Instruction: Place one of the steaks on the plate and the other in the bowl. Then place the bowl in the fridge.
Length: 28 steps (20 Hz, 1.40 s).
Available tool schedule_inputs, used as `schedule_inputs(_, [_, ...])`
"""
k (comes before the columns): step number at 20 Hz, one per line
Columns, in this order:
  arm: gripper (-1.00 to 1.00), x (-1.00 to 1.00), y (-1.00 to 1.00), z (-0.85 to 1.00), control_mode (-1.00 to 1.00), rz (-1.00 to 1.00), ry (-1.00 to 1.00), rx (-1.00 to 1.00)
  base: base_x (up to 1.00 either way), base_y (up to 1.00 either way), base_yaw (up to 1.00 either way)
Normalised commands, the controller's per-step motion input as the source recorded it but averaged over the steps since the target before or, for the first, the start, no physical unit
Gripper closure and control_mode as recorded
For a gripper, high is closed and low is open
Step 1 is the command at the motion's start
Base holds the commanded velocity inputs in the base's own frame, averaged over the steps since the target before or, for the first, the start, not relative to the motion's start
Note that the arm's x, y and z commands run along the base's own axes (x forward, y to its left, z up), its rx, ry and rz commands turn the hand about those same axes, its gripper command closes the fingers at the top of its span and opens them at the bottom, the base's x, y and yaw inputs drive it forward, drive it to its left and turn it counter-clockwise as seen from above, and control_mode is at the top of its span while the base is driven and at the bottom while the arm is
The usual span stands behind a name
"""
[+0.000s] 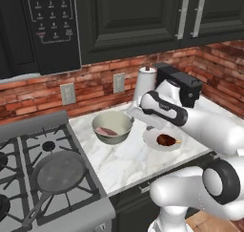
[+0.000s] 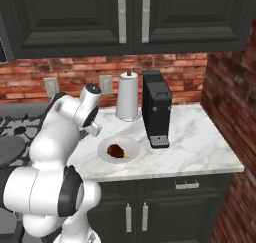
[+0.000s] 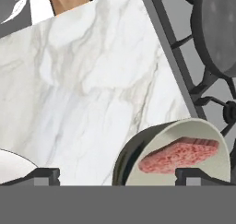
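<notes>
Wide-open jaws hang over the marble table [image 1: 128, 162]; 1 steak [image 3: 177, 155] lies in the bowl [image 1: 112, 127], 1 drumstick on the plate [image 2: 118, 149].

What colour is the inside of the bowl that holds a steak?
Cream-beige; the bowl shows it best in the hand view, around the pinkish-red steak.

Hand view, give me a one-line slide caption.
Open gripper above marble counter, a raw steak lying in the bowl beside the stove.
</notes>
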Motion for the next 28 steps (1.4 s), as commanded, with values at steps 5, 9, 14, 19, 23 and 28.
schedule_inputs(5, [-1.0, 0.33, 0.12, -0.16, -1.0, 0.0, 0.0, 0.0, 0.0, 0.0, 0.0])
schedule_inputs(9, [-1.0, 0.31, 0.1, -0.17, -1.0, 0.0, 0.0, 0.0, 0.0, 0.0, 0.0])
schedule_inputs(14, [-1.0, 0.29, 0.05, -0.22, -1.0, 0.0, 0.0, 0.0, 0.0, 0.0, 0.0])
schedule_inputs(19, [-1.0, 0.23, 0.04, -0.18, -1.0, 0.0, 0.0, 0.0, 0.0, 0.0, 0.0])
schedule_inputs(23, [-1.0, 0.11, 0.01, -0.19, -1.0, 0.0, 0.0, 0.0, 0.0, 0.0, 0.0])
schedule_inputs(28, [-1.0, 0.14, 0.09, -0.24, -1.0, 0.0, 0.0, 0.0, 0.0, 0.0, 0.0])
